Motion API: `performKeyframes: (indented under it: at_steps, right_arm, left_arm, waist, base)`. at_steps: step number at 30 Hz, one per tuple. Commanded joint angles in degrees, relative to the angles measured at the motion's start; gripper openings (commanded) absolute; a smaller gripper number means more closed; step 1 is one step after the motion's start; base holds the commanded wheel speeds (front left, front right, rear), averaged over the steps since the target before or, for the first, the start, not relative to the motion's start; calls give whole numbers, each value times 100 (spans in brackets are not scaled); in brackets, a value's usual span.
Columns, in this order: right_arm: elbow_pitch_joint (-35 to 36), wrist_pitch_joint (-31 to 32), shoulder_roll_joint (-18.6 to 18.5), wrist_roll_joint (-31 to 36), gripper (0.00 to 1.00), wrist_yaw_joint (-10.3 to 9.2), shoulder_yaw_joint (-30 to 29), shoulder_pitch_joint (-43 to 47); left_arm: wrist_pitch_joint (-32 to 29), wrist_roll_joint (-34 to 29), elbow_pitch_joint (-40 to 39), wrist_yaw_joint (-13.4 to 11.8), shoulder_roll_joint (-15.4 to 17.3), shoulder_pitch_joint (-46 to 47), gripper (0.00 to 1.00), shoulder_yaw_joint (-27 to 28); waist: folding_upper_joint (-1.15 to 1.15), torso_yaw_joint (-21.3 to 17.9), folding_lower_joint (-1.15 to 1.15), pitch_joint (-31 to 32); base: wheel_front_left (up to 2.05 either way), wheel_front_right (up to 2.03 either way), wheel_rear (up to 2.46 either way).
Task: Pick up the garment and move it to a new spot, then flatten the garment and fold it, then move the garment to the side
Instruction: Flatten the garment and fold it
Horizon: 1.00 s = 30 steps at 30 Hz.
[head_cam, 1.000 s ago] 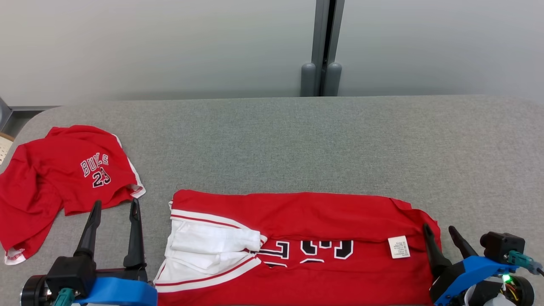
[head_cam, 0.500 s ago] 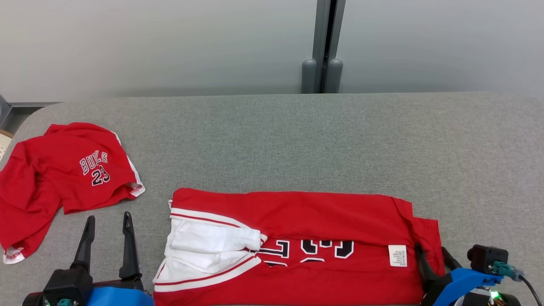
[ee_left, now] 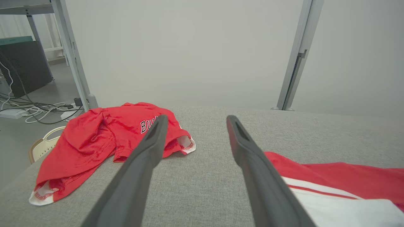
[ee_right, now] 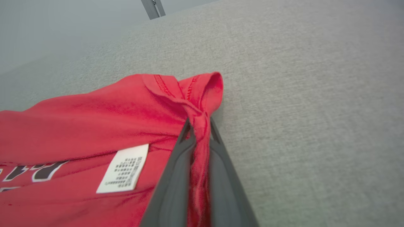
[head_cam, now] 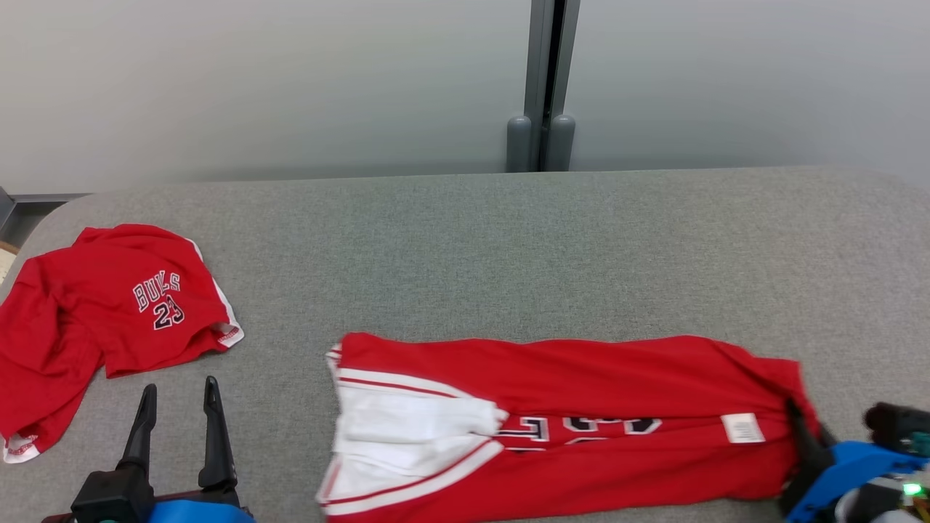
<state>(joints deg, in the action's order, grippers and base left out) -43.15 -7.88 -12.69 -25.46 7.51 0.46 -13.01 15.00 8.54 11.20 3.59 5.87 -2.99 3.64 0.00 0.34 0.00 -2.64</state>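
Now, with my right gripper (ee_right: 199,124) pinching the garment (ee_right: 79,119), hem bunched between its fingers, and my left gripper (ee_left: 195,121) spread empty, I'd drag low and slowly.

1. A red garment (head_cam: 581,378) lies folded into a long strip near the front of the grey table (head_cam: 508,247). It has white trim at its left end, and its black-and-white lettering is partly tucked into the fold.
2. A white label (head_cam: 742,428) sits near its right end.
3. The right pincer (head_cam: 795,415), at the lower right, has its dark fingers drawn together on the garment's right end, where the cloth bunches.
4. The left pincer (head_cam: 180,385), at the lower left, has its fingers spread apart over bare table.
5. A second red shirt (head_cam: 87,319) printed "BULLS 23" lies crumpled at the table's left edge, apart from the garment.
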Motion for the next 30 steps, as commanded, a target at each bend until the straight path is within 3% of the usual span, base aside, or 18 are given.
performKeyframes:
  at_steps: [1, 7, 11, 30]
  right_arm:
    - [-18, -19, -180, -20, 0, -3, -102, -55]
    - [-70, 65, -805, -1, 0, -3, -560, -69]
    - [56, 149, -912, 37, 0, -3, -655, -71]
    - [2230, 833, 225, -66, 0, -2, 422, 550]
  left_arm:
    - [26, -44, 12, 37, -21, -49, 100, 53]
    - [26, -169, 4, 99, -120, -120, 100, 149]
    - [27, -212, 8, 138, -147, -136, 100, 240]
    - [27, -357, 55, 233, -257, -150, 100, 315]
  waist:
    - [0, -10, 0, 19]
    - [0, -38, 0, 84]
    - [0, -74, 0, 105]
    - [0, -80, 0, 217]
  base:
    - [0, 0, 0]
    - [0, 0, 0]
    - [0, 0, 0]
    - [0, 0, 0]
